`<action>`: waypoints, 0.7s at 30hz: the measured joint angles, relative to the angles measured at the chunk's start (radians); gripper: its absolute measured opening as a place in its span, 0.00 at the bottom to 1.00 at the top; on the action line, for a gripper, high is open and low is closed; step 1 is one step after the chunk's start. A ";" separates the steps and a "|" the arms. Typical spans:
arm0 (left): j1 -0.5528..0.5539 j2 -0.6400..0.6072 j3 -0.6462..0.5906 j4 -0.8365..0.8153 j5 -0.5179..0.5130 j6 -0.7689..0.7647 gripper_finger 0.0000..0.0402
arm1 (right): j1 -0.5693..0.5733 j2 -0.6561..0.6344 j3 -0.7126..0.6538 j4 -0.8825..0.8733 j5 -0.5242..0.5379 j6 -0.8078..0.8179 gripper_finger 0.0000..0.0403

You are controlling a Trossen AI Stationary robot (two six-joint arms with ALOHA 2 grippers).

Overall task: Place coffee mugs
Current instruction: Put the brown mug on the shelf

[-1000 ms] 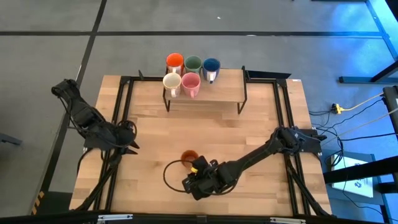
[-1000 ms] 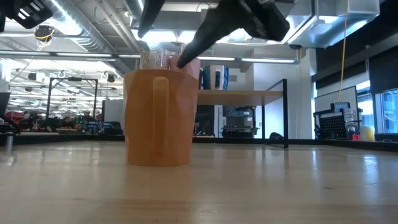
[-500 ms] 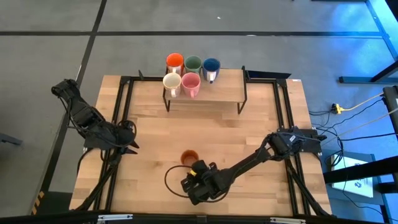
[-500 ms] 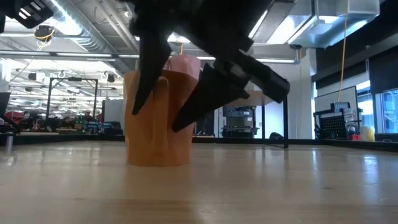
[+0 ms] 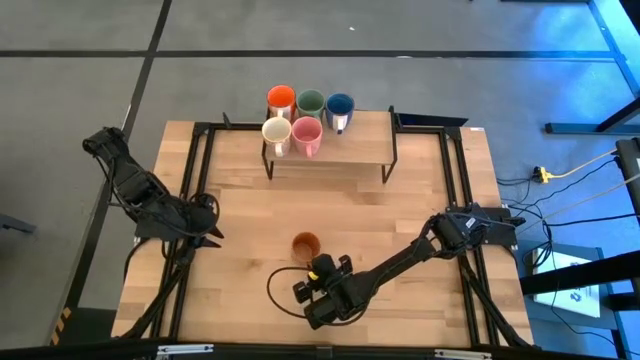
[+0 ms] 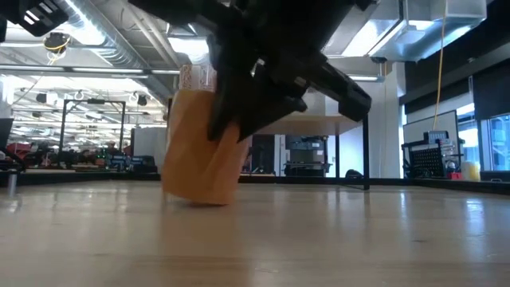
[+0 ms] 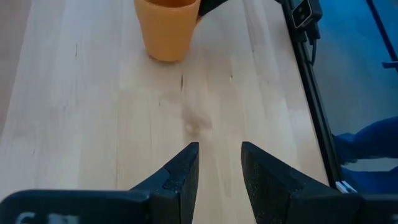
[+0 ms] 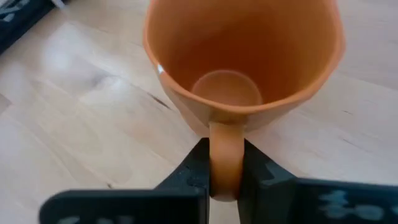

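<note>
An orange mug [image 5: 306, 244] is on the wooden table, near its middle toward the near edge, and it tilts in the low view [image 6: 203, 147]. My right gripper [image 5: 318, 268] is just on its near side, shut on its handle. Five more mugs stand upright on a raised shelf [image 5: 355, 150] at the far edge: red-orange [image 5: 280, 99], green [image 5: 310, 101], dark blue [image 5: 340, 104], cream-white [image 5: 276, 130] and pink [image 5: 306, 132]. My left gripper [image 5: 212, 235] waits open at the table's left, pointing toward the orange mug [image 7: 166, 28]. My right gripper pinches the orange mug's handle [image 8: 225, 149] between its two fingers [image 8: 198, 165], one on each flat side of the loop. The fingers come from the table's near side, slanting down. The mug is tilted; whether its base edge still touches the table I cannot tell.
A black cable loop [image 5: 275, 285] sticks out from my right gripper above the table. Black frame rails [image 5: 200, 180] run along the table's left and right sides. Bare wood [image 5: 330, 200] lies between the orange mug and the shelf.
My right gripper has come down from above the orange mug to its near side and has shut on the handle. The mug, upright before, now stands tilted.
</note>
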 joint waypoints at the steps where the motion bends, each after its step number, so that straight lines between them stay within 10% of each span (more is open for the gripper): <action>1: 0.000 0.000 0.000 0.000 0.000 0.000 0.29 | -0.001 0.000 0.000 0.001 -0.003 -0.011 0.06; 9: 0.000 -0.011 0.000 -0.002 0.077 -0.007 0.29 | -0.003 0.000 0.057 -0.084 -0.011 0.045 0.06; 21: 0.000 -0.047 0.000 -0.017 0.066 -0.001 0.29 | -0.105 -0.047 0.437 -0.773 0.056 0.244 0.06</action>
